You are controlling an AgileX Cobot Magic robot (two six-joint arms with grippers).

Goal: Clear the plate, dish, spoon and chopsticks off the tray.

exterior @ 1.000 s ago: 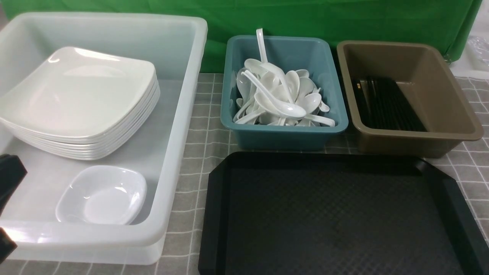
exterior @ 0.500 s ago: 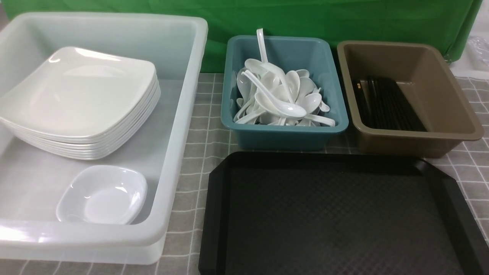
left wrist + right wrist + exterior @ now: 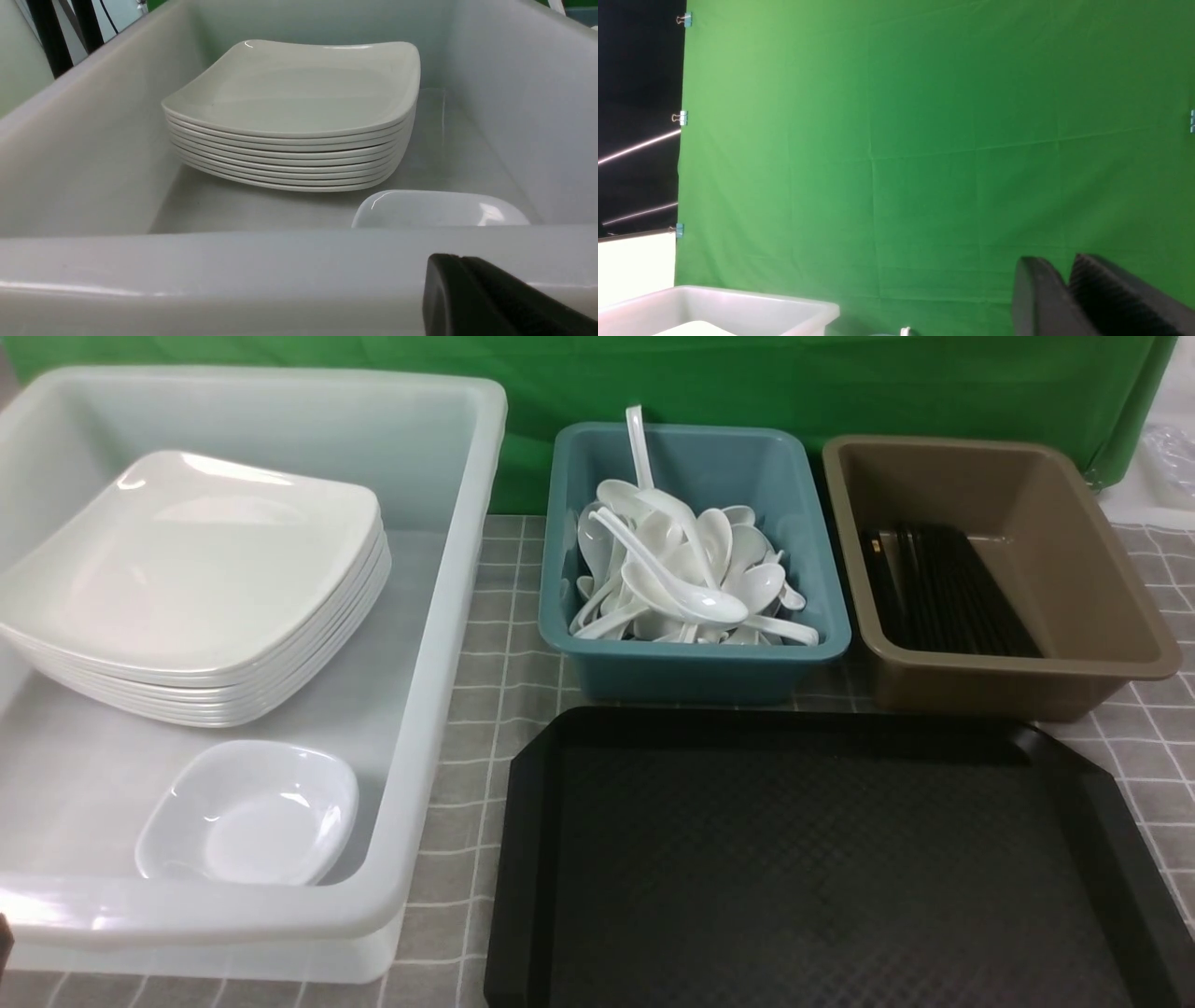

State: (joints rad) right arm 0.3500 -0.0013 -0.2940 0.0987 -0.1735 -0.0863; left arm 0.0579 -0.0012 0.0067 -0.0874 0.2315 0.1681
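the tray (image 3: 822, 859) lies bare at near right, and the task's things already sit off it: the plate (image 3: 191, 560) tops a stack in the far part of the white bin (image 3: 439, 616) at left, the dish (image 3: 247, 812) lies just near of that stack, spoons (image 3: 686, 574) fill the teal bin (image 3: 695, 663), and chopsticks (image 3: 952, 588) lie in the brown bin (image 3: 1027, 672), long axis running near to far. the left gripper (image 3: 460, 268), fingers pressed together and holding nothing, sits outside the white bin's near wall, so dish and plate lie beyond it, farther into the scene; it is the arm nearer them. the right gripper (image 3: 1066, 275) faces the green backdrop (image 3: 924, 140), jaws a slit apart with nothing between them, so by judgement no pick remains.
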